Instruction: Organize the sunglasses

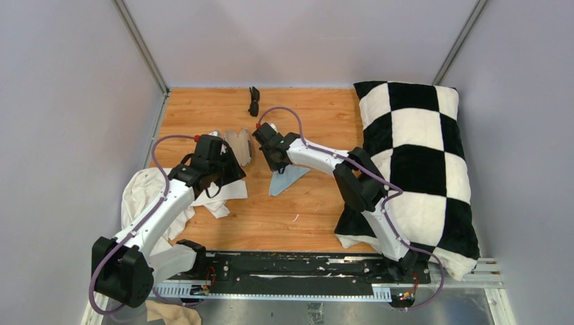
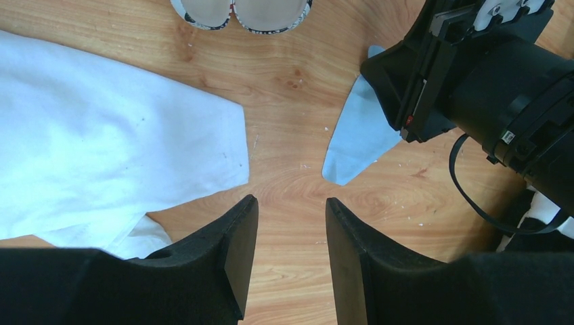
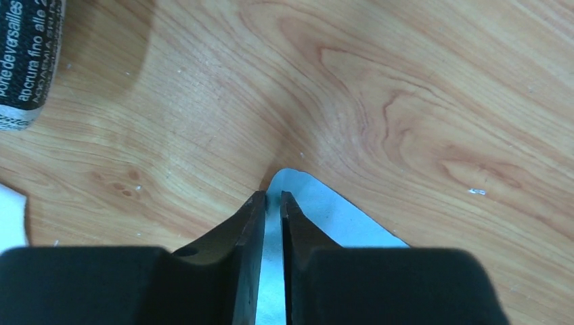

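Note:
The black folded sunglasses (image 1: 254, 100) lie on the wood near the back wall, apart from both grippers. The tan-grey case (image 1: 237, 145) lies open between the arms; its striped rim shows in the left wrist view (image 2: 240, 15) and its printed side in the right wrist view (image 3: 27, 61). My right gripper (image 1: 273, 162) (image 3: 273, 196) is nearly shut at the top corner of the light-blue cloth (image 1: 288, 179) (image 2: 359, 139) (image 3: 325, 217), with cloth between its fingers. My left gripper (image 1: 231, 169) (image 2: 291, 203) is open and empty over bare wood.
A white towel (image 1: 145, 193) (image 2: 101, 135) lies under the left arm at the left. A black-and-white checkered pillow (image 1: 420, 156) fills the right side. Grey walls enclose the wooden table (image 1: 318, 122) on three sides.

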Controlling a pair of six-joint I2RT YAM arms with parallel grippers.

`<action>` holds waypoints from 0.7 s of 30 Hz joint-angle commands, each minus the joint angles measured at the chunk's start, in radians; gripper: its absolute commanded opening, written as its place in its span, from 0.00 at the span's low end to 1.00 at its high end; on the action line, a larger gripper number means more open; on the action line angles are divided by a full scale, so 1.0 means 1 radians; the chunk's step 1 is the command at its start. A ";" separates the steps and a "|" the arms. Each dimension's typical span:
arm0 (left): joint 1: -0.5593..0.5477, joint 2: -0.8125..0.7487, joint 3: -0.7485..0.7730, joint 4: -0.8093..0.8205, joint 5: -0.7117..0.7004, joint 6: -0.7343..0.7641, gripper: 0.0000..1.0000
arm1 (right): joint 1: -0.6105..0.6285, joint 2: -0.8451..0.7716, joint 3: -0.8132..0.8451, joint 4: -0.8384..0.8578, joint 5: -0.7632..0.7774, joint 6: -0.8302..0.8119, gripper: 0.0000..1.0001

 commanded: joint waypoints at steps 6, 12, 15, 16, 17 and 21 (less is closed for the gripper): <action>0.008 -0.007 -0.021 0.007 -0.004 -0.013 0.47 | 0.010 -0.014 0.019 -0.062 0.039 -0.011 0.00; 0.008 0.009 -0.023 0.024 0.016 -0.009 0.47 | 0.008 -0.188 -0.111 0.027 0.050 -0.029 0.00; 0.007 0.026 -0.020 0.035 0.037 -0.003 0.46 | 0.009 -0.294 -0.208 0.056 0.060 -0.018 0.00; 0.007 0.032 -0.019 0.038 0.047 0.001 0.46 | 0.009 -0.328 -0.251 0.067 0.067 -0.013 0.00; 0.007 0.040 -0.018 0.041 0.056 0.004 0.47 | 0.009 -0.365 -0.298 0.076 0.073 -0.007 0.00; 0.007 0.073 -0.019 0.061 0.099 0.021 0.47 | 0.013 -0.506 -0.532 0.110 0.075 0.036 0.00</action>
